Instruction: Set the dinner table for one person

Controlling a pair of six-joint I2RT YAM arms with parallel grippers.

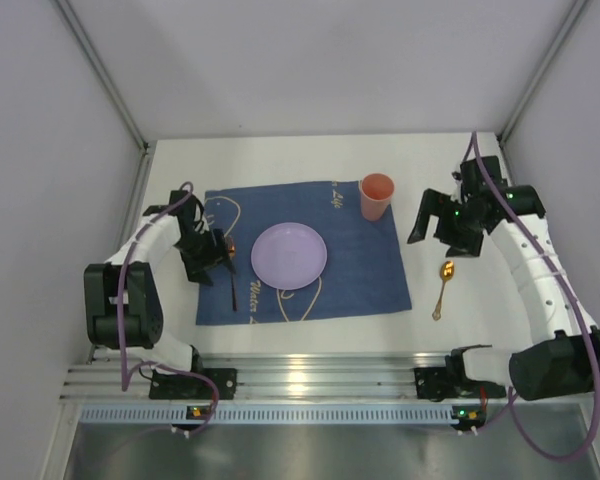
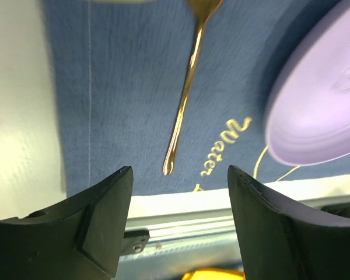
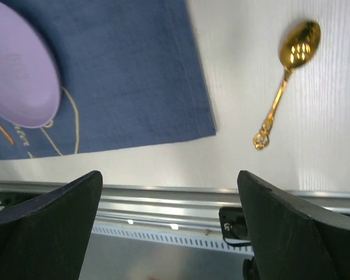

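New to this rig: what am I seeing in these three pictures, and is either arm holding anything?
Two robot arms are bolted at the near edge of a white tabletop. The overhead picture comes from a fixed camera above and behind them; the other two come from wrist cameras, so the dark shapes at the bottom are each arm's own fingers. On the table lies a dark blue cloth placemat carrying a round lilac plate and, at its far right corner, a salmon-pink cup. A gold spoon lies on bare table right of it. A slim gold utensil, its head cropped, lies on the mat below the left gripper. That and the right gripper are open, holding nothing.
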